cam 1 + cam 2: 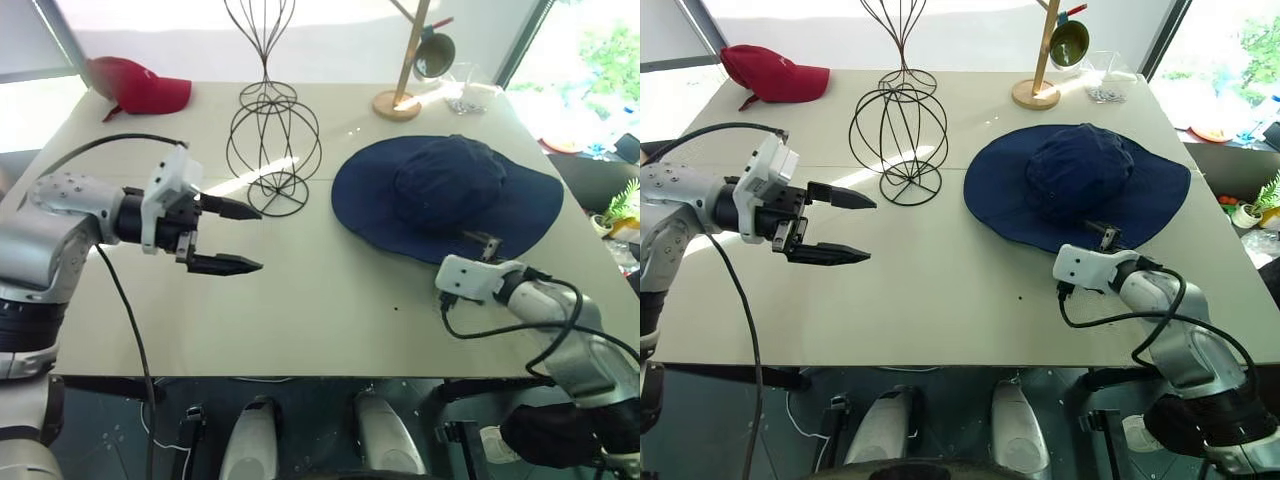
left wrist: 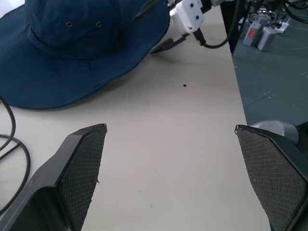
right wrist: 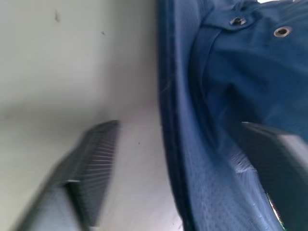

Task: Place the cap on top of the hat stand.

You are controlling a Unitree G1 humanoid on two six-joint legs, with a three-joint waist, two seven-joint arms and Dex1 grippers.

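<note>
**A:** What is nearest the robot?

**B:** A pale table (image 1: 330, 320). At its near right edge, the right gripper (image 3: 178, 168) sits low at the front brim of the cap (image 1: 447, 195). From the wrist view, one finger is over the brim and the other over bare table beside it, so the jaws straddle the brim's edge with a gap between them. They are parted and not yet clamped on the fabric.

**A:** And the left side?

**B:** The left gripper (image 1: 235, 237) hovers above the table on the near left, pointing toward the middle, fingers spread wide and holding nothing.

**A:** Where is the cap itself?

**B:** It lies flat on the right half of the table, crown up, its wide floppy brim spread in a circle. To its left, mid-table and apart from it, is the hat stand (image 1: 274, 147), a black wire globe on a ring base.

**A:** What lies farther back?

**B:** A taller wire stand (image 1: 260, 40) behind the globe, a red cap (image 1: 140, 85) at the far left corner, and a wooden pole stand (image 1: 405, 65) at the far right.

**A:** Which step is this?

**B:** It looks like the grasp. Next the right fingers need to pinch the brim firmly, then lift and carry the cap left over the globe. The soft brim will likely droop, so it must clear the wires.
</note>
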